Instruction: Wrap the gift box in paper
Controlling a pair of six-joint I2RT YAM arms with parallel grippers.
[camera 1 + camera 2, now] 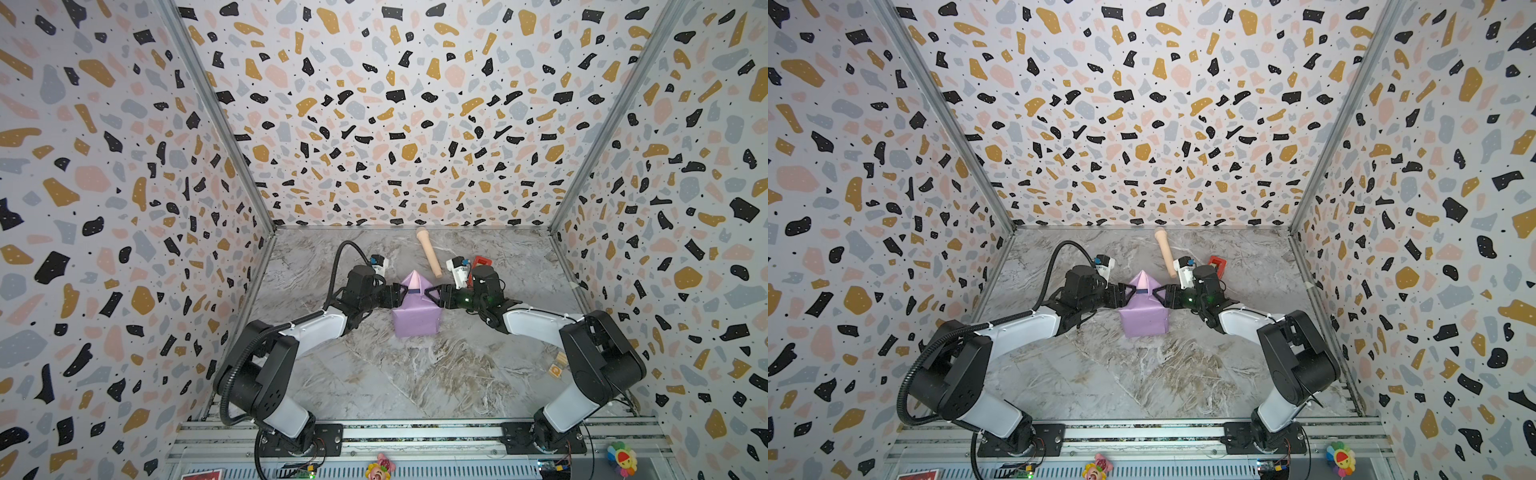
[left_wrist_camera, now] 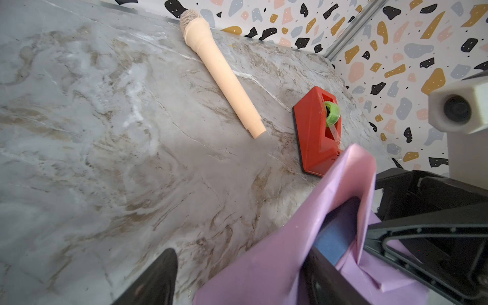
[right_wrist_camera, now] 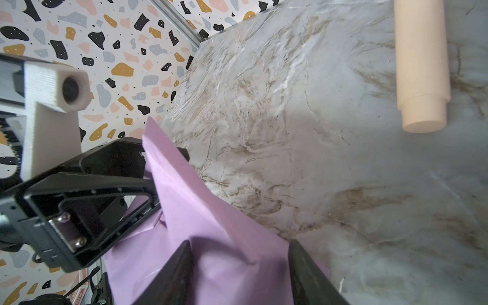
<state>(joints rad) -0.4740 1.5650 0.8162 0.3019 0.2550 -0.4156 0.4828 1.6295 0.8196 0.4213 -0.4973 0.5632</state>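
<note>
Centre frame, the paper point(image 1: 415, 322) flap stands upright over the gift box point(image 1: 412, 293), flanked equally closely by both pincers. The left pincer point(image 1: 398, 292) gapes wide. The right pincer point(image 1: 432, 296) straddles paper, but whether it grips cannot be told.

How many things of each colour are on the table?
Purple: 1, the paper
Blue: 1, the box, peeking out of the paper
Beige: 1, the microphone
Red: 1, the tape dispenser
Tan wood: 2, small blocks by the right edge
Total: 6
</note>
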